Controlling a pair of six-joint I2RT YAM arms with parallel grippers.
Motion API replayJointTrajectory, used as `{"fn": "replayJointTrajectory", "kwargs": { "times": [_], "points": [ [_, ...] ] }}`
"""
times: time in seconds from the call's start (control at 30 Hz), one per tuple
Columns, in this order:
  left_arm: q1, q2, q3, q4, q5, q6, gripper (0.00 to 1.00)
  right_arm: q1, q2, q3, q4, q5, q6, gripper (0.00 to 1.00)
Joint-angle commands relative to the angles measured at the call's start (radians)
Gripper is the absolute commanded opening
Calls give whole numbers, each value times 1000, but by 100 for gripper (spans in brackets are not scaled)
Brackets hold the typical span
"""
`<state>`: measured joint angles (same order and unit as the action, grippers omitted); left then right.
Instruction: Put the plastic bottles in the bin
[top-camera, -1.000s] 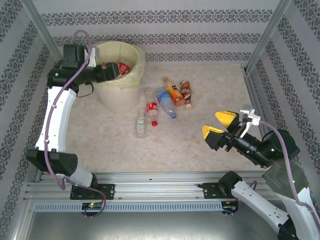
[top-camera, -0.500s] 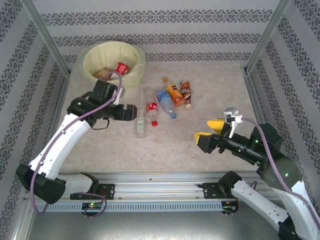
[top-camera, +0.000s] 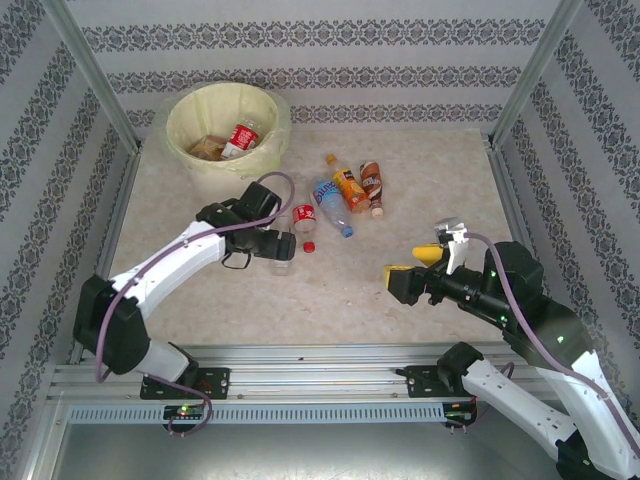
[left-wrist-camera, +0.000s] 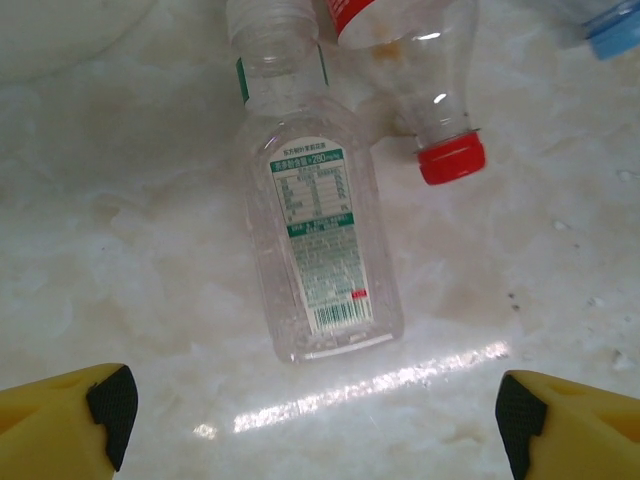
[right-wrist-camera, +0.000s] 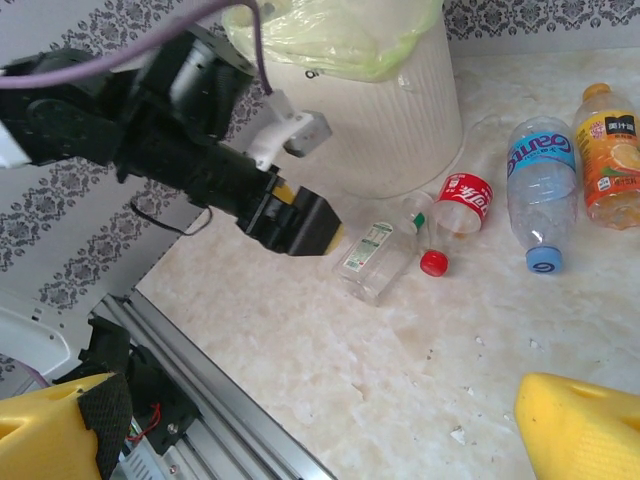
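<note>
Clear bottle (left-wrist-camera: 320, 250) flat on counter (left-wrist-camera: 120, 250), base toward left claw (left-wrist-camera: 318, 420), just ahead of its wide-spread, empty fingertips; untouched. Red-capped bottle (left-wrist-camera: 420, 80) beside its neck; blue bottle (top-camera: 328, 200), orange bottle (top-camera: 350, 187), brown bottle (top-camera: 372, 185) just beyond. Bin (top-camera: 185, 110) at far left corner, red-labelled bottle (top-camera: 240, 135) inside. Left arm stretched low, pointing right. Right claw (top-camera: 415, 268) fully open, empty, well apart.

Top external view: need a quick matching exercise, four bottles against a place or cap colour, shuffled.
1 green-label bottle
2 blue-label bottle
3 brown bottle
4 orange bottle

A blue cap
B rightmost of the group
C at the left gripper
D between the blue-label and brown bottles

Pairs: 1-C; 2-A; 3-B; 4-D
</note>
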<state>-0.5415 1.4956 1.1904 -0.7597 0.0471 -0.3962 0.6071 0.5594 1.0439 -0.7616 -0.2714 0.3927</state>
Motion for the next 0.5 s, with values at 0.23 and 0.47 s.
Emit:
{"fn": "replayJointTrajectory", "kwargs": {
  "times": [0.23, 0.47],
  "points": [
    [-14, 160, -25, 158, -4, -44, 90, 10, -9, -24, -11, 32, -11, 98],
    [-14, 274, 1, 170, -2, -47, 86, 11, -14, -28, -8, 31, -9, 98]
  ]
}}
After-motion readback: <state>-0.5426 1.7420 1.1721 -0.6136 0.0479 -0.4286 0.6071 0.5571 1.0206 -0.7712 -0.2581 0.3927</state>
